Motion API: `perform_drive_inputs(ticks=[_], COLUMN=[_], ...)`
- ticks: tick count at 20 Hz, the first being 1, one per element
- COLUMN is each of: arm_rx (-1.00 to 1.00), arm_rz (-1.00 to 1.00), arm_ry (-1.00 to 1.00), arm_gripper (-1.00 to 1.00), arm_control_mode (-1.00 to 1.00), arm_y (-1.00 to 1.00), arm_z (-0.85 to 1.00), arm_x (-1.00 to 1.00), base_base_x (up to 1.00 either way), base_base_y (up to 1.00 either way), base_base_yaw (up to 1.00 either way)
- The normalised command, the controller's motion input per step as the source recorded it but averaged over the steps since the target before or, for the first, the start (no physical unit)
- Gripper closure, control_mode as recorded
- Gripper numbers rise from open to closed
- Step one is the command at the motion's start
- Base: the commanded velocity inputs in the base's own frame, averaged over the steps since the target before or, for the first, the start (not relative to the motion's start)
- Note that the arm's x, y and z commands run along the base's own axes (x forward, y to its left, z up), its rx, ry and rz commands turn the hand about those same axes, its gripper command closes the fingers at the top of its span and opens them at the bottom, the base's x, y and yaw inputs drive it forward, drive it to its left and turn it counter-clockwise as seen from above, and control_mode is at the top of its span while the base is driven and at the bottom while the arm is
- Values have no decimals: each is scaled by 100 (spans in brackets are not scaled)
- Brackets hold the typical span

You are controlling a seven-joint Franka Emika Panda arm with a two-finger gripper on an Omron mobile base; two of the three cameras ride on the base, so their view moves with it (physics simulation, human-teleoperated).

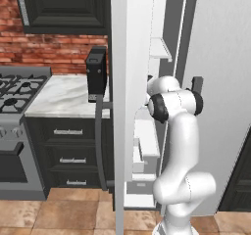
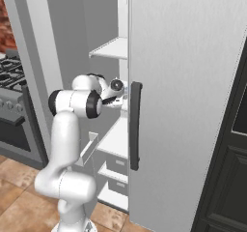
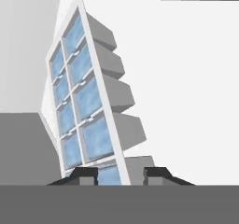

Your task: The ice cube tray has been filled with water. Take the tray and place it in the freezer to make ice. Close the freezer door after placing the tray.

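Inside the open freezer, the pincer has its jaws on either side of the ice cube tray rim, pinching it above a white shelf.

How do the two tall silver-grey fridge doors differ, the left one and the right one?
The tall silver-grey freezer door on the left stands swung open, while the plain silver-grey fridge door on the right is shut. The open freezer door exposes white inner shelves; the fridge door hides its half. Both doors are tall and silver-grey, and each has a vertical bar handle: the freezer door handle and the fridge door handle.
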Motion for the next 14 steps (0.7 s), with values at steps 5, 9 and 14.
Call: perform_drive_inputs(ticks=[5, 9, 14], arm_rx=[-1, 0, 0], arm_rz=[-4, -3, -1], arm_ry=[-3, -7, -8], arm_gripper=[-100, -100, -100], arm_control_mode=[-100, -100, -100], arm_y=[0, 0, -11], arm_z=[-16, -6, 0], arm_x=[0, -30, -98], base_base_x=[0, 0, 0], base_base_y=[0, 0, 0], base_base_yaw=[0, 0, 0])
